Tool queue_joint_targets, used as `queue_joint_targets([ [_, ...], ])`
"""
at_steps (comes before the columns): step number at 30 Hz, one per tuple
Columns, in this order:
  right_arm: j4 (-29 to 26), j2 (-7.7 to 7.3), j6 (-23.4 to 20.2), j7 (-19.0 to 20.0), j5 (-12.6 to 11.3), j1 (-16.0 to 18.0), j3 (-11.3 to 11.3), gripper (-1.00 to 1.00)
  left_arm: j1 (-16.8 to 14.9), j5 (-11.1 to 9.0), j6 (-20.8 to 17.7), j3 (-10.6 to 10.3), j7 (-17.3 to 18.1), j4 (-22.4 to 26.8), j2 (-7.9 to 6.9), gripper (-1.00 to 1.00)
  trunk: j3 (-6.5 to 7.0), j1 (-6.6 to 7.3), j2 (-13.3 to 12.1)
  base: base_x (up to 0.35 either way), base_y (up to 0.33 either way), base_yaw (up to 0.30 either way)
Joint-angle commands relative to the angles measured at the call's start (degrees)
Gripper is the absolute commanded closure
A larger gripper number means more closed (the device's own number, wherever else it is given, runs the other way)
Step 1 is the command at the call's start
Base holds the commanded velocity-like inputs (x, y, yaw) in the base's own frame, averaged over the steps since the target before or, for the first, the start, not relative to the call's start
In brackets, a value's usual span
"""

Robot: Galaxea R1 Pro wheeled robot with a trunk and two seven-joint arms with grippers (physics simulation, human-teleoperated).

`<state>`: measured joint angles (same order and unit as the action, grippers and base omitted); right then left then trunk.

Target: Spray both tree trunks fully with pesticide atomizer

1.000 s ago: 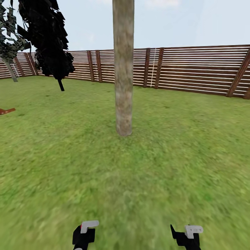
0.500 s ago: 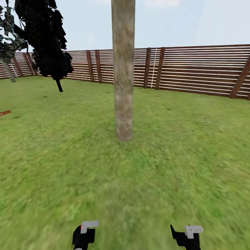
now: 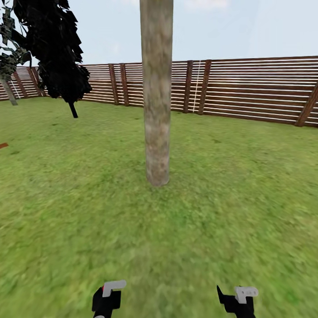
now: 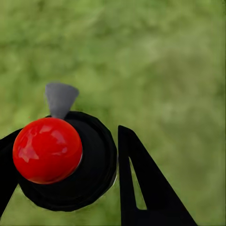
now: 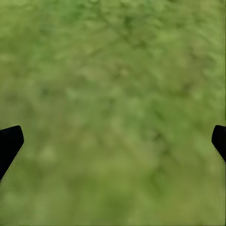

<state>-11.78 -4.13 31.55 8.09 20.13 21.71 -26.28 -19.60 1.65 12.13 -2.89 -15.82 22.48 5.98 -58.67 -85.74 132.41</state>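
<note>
Now tree trunk point(image 3: 157, 88) looms nearer; view advanced.

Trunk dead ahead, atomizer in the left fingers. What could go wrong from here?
1. The tree trunk stands dead ahead, centred between the arms; driving closer could ram it.
2. In the left wrist view the pesticide atomizer faces grass, so spraying now would probably miss the trunk.
</note>
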Motion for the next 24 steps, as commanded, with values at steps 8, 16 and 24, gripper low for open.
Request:
queue_joint_targets([
  [8,0.0,0.0,0.0,0.0,0.0,0.0,0.0,-1.0,0.0,0.02,0.0,-0.01,-0.02,-0.01,0.0,1.0,0.0,0.0,0.0,0.339,0.0,0.0],
  [16,0.0,0.0,0.0,0.0,0.0,0.0,0.0,-1.0,0.0,0.02,0.0,-0.01,-0.01,0.02,0.0,1.0,0.0,0.0,0.0,0.339,0.0,0.0],
  [24,0.01,0.0,0.0,0.0,0.0,0.0,0.0,-1.0,0.0,-0.04,0.0,-0.01,0.0,-0.07,-0.03,1.0,0.0,0.0,0.0,0.339,0.0,0.0],
])
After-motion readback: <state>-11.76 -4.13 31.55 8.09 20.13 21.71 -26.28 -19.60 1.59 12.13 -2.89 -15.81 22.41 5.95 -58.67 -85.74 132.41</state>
